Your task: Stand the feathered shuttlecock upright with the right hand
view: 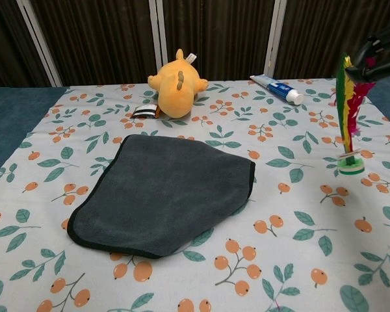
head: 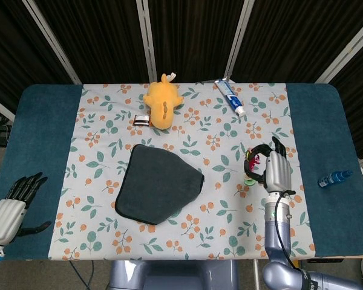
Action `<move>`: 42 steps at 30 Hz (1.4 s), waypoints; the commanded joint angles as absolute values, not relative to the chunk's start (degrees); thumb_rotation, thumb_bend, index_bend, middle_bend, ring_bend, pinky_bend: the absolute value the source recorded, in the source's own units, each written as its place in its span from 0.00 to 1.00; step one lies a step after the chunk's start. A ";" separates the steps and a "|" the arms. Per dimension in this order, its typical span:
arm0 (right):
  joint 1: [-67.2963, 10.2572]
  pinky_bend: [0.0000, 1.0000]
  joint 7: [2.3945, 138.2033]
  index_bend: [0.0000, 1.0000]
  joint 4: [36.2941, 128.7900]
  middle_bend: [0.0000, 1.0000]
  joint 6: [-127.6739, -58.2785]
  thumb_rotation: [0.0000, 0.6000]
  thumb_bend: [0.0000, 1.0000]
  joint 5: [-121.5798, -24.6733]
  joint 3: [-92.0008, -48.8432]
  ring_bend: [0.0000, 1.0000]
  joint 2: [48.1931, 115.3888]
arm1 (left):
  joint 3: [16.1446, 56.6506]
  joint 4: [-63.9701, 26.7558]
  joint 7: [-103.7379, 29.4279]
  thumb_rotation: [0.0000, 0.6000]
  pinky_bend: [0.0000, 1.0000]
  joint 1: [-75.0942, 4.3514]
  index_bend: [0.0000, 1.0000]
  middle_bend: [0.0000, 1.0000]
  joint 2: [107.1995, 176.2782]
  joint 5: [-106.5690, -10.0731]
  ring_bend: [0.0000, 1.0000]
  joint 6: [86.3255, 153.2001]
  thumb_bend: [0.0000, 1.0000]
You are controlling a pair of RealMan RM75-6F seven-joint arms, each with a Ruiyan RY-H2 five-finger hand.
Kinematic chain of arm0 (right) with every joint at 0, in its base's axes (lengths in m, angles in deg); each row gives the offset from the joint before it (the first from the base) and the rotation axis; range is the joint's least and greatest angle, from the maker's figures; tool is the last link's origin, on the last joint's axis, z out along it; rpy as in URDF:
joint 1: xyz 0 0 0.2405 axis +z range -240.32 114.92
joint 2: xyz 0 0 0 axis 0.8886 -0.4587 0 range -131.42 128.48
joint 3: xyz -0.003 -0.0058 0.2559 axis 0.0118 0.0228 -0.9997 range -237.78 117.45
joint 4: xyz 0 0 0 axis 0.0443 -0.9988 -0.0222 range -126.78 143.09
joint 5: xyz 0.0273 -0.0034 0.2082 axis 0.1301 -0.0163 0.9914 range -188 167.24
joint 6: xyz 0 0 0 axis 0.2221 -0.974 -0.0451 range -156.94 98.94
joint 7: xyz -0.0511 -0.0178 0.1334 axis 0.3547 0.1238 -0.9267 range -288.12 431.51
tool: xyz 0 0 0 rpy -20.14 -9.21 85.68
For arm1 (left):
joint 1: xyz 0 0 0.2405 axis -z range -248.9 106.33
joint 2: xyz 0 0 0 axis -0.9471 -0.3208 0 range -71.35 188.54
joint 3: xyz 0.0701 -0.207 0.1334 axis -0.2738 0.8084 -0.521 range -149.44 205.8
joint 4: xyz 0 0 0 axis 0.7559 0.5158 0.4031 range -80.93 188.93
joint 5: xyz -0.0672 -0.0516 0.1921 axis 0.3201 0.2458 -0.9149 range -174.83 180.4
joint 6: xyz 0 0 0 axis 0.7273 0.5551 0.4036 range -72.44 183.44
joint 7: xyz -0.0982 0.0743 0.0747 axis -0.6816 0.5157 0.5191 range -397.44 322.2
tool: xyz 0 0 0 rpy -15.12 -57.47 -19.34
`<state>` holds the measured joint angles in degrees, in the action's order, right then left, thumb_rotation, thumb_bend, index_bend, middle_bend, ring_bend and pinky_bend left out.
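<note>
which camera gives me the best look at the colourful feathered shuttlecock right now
The chest view. There the colourful feathered shuttlecock shows side-on, from its round green base just above the cloth up its green, yellow and pink feathers to the right hand at the tips. The head view looks down on it, so the shuttlecock is foreshortened beside that hand.

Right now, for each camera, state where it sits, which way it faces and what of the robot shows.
Head view: high above the near table edge, looking steeply down on the whole table; shows the left robot hand and the right robot hand with its forearm.
Chest view: low at the near edge, looking slantwise down across the cloth toward the dark curtains; only the right robot hand shows.
Shared: shuttlecock, grey cloth, plush toy, toothpaste.
</note>
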<state>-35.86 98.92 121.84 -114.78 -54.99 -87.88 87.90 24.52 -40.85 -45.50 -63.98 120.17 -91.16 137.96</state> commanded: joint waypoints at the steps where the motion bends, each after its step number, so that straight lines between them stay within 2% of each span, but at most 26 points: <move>1: -36.28 0.00 98.23 0.64 121.85 0.37 -114.96 1.00 0.39 -54.94 -87.30 0.00 87.67 | 24.51 -40.88 -45.42 1.00 0.00 -64.04 0.00 0.00 120.21 -91.17 0.00 138.02 0.18; 42: -39.73 0.00 90.57 0.64 117.10 0.37 -113.84 1.00 0.39 -52.58 -85.11 0.00 84.99 | 24.40 -41.07 -45.15 1.00 0.00 -64.09 0.00 0.00 120.12 -90.78 0.00 137.45 0.18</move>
